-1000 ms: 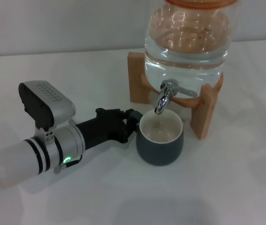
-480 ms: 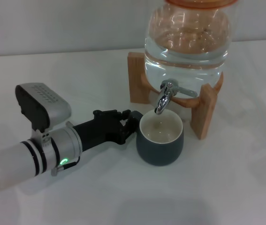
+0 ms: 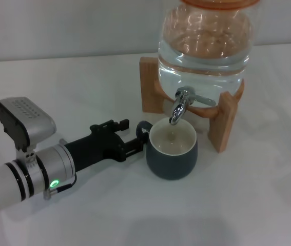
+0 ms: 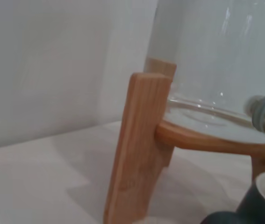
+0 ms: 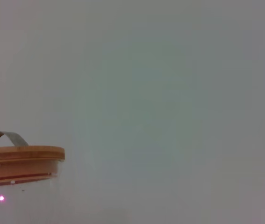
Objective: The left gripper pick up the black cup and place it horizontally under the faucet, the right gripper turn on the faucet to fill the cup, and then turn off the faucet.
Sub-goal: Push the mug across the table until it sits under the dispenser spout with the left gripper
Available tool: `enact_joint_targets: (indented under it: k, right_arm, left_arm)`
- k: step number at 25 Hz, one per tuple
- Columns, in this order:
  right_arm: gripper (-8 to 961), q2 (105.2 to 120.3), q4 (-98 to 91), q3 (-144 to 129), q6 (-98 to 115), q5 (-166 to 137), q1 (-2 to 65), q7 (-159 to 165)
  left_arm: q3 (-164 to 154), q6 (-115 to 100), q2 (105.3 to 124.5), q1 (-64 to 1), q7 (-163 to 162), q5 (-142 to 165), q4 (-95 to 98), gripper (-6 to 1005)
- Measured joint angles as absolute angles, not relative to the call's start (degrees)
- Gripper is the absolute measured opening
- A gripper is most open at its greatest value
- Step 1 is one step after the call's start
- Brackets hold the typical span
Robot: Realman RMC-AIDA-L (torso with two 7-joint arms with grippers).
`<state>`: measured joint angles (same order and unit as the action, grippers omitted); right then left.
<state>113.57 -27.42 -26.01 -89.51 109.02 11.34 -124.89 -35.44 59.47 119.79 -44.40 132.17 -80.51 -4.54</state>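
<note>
Fingers of your left gripper are standing parted beside the black cup, gripping nothing, one tip still at its handle, the other clear of it. That cup is sitting upright directly beneath the faucet, mouth ready for water. Crowding it are the jar's wooden stand and the water jar; your right gripper is showing nowhere.

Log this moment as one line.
left gripper: open, beside black cup handle | cup: upright under faucet | faucet: no flow seen | right gripper: out of view

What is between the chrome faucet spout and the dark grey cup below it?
Nothing: the head view shows only open air between chrome faucet and dark grey cup.
</note>
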Motion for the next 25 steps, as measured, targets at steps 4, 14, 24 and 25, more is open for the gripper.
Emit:
enact_joint_targets:
  k: [4,14,24,25]
  right_arm:
    - [822,113.51,-27.4,-26.0,-89.7,109.0,11.3,-124.9]
    - [822,113.35,-27.4,-26.0,-91.2,109.3,9.9,-124.9]
    - [822,113.21,-27.8,-26.0,-92.3,109.3,9.2,-124.9]
    - [822,113.21,-27.8,-26.0,-92.3,109.3,9.2,-124.9]
  left_arm:
    - [-35.5,59.8,119.79,-44.1,131.6,-79.2,-4.2,655]
    - [-35.3,62.8,119.57,-41.8,128.0,-76.3,-1.6,669]
    - [-35.5,67.0,119.43,-38.9,124.9,-75.9,1.8,668]
    - [-35.5,67.0,119.43,-38.9,124.9,-75.9,1.8,668]
